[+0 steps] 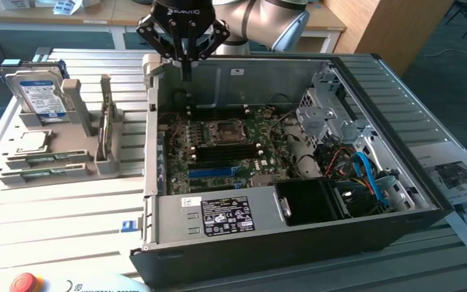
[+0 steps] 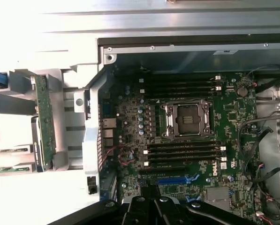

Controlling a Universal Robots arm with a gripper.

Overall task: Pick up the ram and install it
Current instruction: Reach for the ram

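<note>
matt metal case (image 1: 242,76), green circuit-board ram (image 2: 45,123)

White lettering on the gripper (image 1: 186,72) body reads ROBOTIQ. The pale pendant (image 1: 95,285) at the exterior view's lower edge carries UNIVERSAL ROBOTS, partly cropped. The motherboard (image 2: 231,115) bears a white DELL logo (image 2: 218,167), turned sideways. The black label (image 1: 228,217) on the power supply (image 1: 177,226) shows certification marks; its print is illegible, as is the blue label on the hard drive (image 1: 41,91).
</note>
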